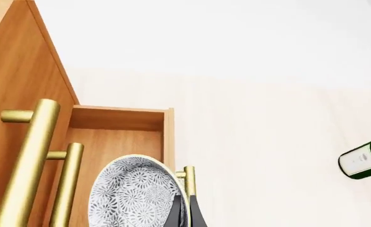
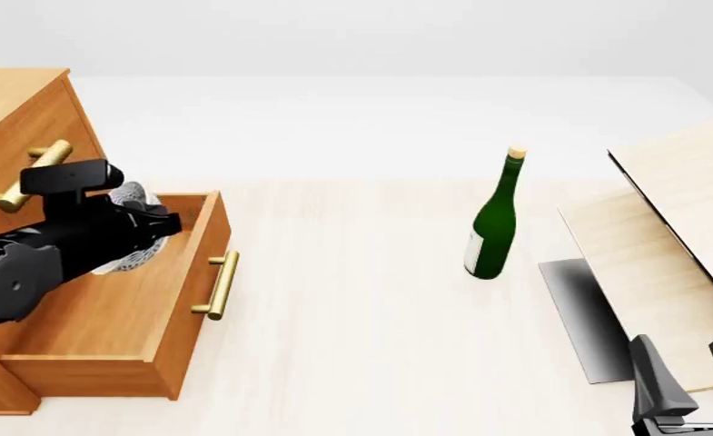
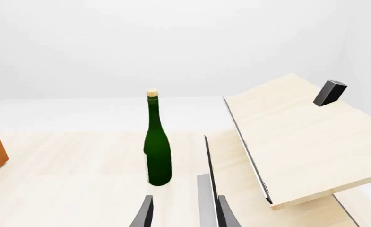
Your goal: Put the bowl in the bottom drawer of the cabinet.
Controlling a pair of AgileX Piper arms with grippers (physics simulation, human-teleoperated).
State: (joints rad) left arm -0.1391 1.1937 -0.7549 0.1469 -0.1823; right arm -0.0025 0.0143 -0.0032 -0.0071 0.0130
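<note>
Front view: bowl (image 2: 132,238) tilted over bottom drawer (image 2: 126,318)

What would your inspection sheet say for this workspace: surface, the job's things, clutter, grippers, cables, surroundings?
Surface: pale wood table.
Job's things: bowl held over the open bottom drawer of the cabinet.
Clutter: green bottle upright; pale boards at right.
Grippers: left gripper shut on the bowl's rim; right gripper open, holding nothing.
Cables: nothing seen.
Surroundings: plain white backdrop.
</note>
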